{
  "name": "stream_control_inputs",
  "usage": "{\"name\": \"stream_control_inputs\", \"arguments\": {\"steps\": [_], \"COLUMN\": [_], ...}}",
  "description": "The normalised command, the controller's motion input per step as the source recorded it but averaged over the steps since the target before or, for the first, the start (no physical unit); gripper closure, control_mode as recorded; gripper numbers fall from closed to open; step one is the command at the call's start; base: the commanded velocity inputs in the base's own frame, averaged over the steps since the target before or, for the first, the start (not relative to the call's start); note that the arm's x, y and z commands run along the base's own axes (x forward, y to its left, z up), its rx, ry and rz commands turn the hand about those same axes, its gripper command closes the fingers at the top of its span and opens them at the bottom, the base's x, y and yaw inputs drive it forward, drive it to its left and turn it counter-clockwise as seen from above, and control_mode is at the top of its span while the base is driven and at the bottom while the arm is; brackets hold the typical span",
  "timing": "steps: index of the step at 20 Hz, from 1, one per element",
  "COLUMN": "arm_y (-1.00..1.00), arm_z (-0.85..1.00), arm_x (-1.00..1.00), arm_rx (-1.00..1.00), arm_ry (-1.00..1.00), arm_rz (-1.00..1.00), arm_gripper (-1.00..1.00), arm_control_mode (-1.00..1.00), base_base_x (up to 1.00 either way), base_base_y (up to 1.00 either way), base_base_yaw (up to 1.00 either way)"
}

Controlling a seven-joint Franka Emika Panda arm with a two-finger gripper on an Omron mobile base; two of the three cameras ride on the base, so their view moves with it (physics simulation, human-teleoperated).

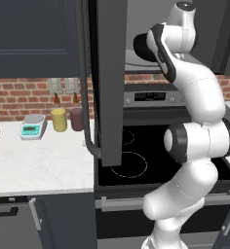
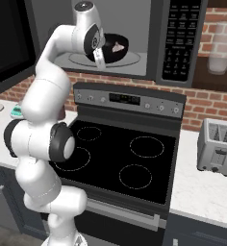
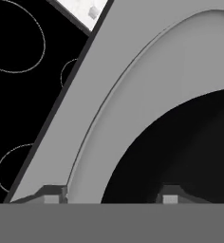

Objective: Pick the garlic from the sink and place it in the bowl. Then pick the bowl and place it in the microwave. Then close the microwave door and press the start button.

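We see the bowl (image 2: 113, 47) sitting on the glass turntable (image 2: 134, 58) inside the microwave (image 2: 156, 43), with the garlic (image 2: 118, 46) resting in it. Our hand (image 3: 104, 195) hovers over the bowl's near rim, its fingertips (image 3: 51, 193) spread apart, one above the turntable and one over the black bowl. The microwave door (image 1: 109, 78) stands swung open to the left, above the stove (image 2: 130, 163). A toaster (image 2: 217, 146) sits on the table (image 2: 207, 192) to the right.

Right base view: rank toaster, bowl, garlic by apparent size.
1-2. toaster and bowl: not ranked. The toaster looks larger, but the arm hides part of the bowl, and the bowl sits farther back in the microwave.
3. garlic, smallest, lying in the bowl.
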Motion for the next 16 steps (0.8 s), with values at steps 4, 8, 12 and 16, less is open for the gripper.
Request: {"name": "stream_control_inputs", "arguments": {"steps": [4, 8, 12, 16], "arm_y": [0.02, 0.02, 0.01, 0.0], "arm_z": [-0.01, 0.0, -0.03, -0.47], "arm_x": [-0.36, -0.39, -0.47, -0.49], "arm_rx": [0.0, 0.0, 0.0, -0.11], "arm_ry": [-0.15, -0.15, -0.1, -0.01], "arm_rz": [0.0, 0.0, 0.0, 0.0], "arm_gripper": [-1.0, -1.0, -1.0, -1.0], "arm_control_mode": [-1.0, -1.0, -1.0, -1.0], "base_base_x": [0.0, 0.0, 0.0, 0.0], "base_base_y": [0.0, 0.0, 0.0, 0.0], "base_base_yaw": [0.0, 0.0, 0.0, 0.0]}}
